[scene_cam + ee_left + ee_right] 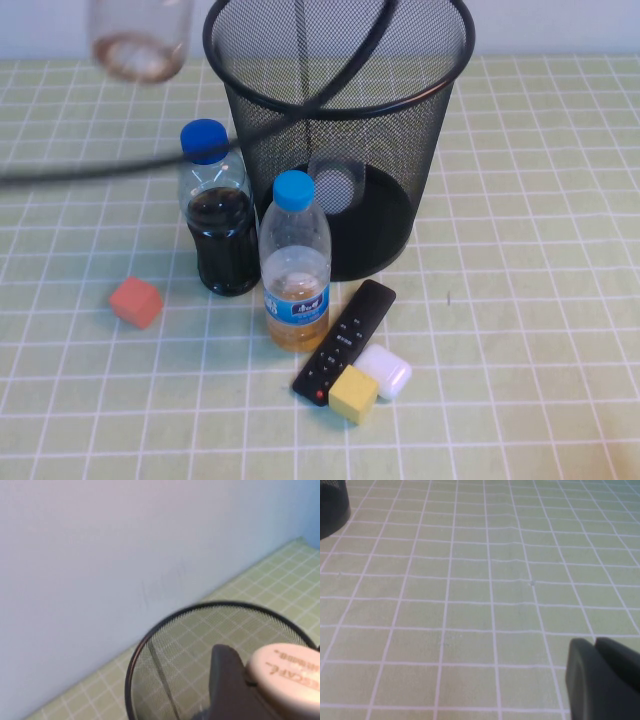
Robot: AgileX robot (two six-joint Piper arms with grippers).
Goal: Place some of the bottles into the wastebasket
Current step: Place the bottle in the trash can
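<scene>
The black wire-mesh wastebasket (340,150) stands at the back middle of the table. Through its mesh I see a clear bottle (336,185) lying inside. My left gripper (250,695) is shut on a second clear bottle by its white cap (290,677), high above the wastebasket's rim (165,630). In the high view that bottle (140,40) is a blur at the top left, with a brownish tint. My right gripper (602,680) is shut and empty, low over bare tablecloth to the right of the wastebasket's base (332,505).
A blue-capped bottle of dark liquid (218,215) and a blue-capped bottle with amber liquid (295,265) stand in front of the wastebasket. A black remote (345,340), yellow block (353,393), white case (385,370) and orange block (136,302) lie nearby. A dark cable (120,170) crosses the view.
</scene>
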